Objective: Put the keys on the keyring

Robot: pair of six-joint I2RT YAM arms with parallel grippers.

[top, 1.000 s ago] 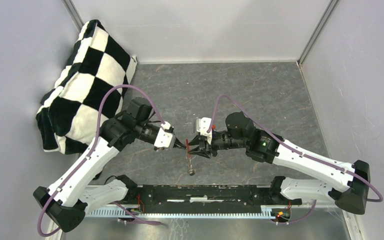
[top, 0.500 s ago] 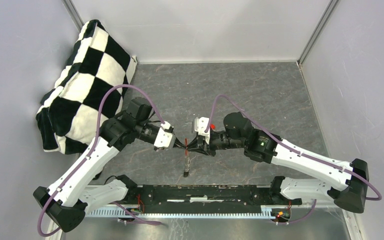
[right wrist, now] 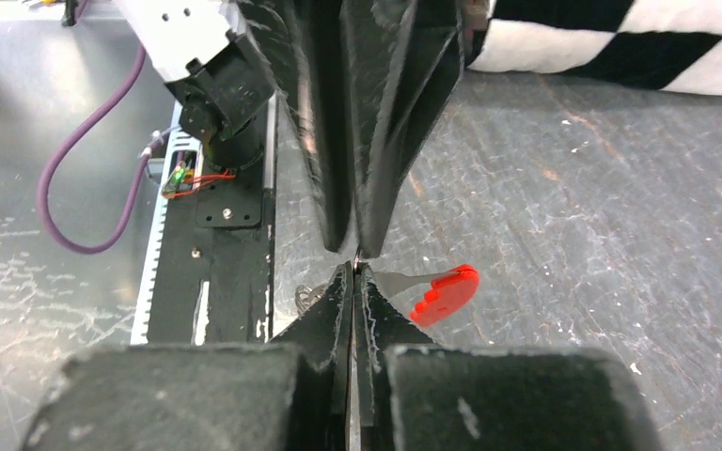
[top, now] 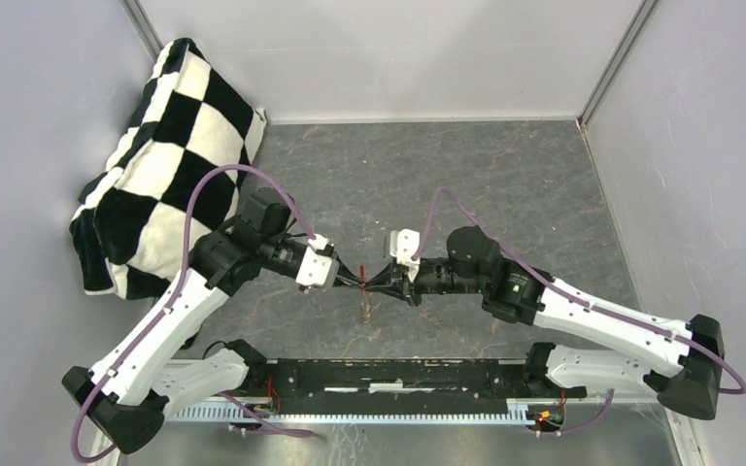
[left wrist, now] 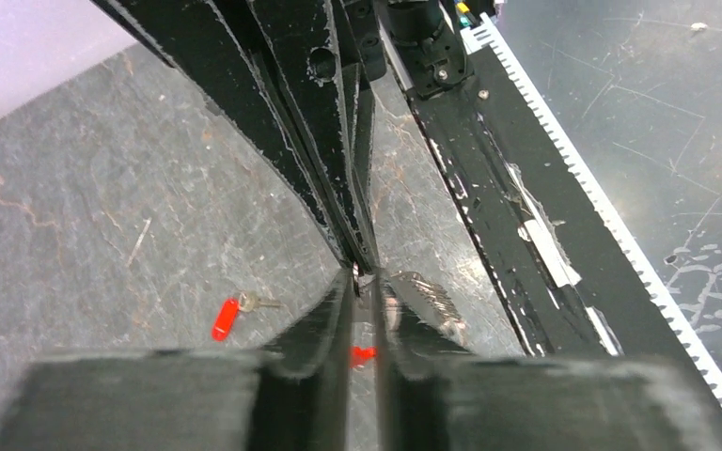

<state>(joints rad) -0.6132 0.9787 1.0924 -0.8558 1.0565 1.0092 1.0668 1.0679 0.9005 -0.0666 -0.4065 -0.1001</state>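
the left gripper (left wrist: 365, 282) pinches, with only a thin gap, a red bit of the keyring (left wrist: 430, 299) whose grey toothed arc hangs under the tips, the right gripper (right wrist: 353, 271) meets it tip to tip with fingers pressed together, and the red key (left wrist: 227, 318) lies apart on the table (top: 505, 184).

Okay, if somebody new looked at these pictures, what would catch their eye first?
The left gripper and right gripper meet tip to tip over the middle of the table, the keyring dangling beneath them. Next, the big black-and-white checkered cushion in the far left corner, and a small red-headed key lying on the table nearby.
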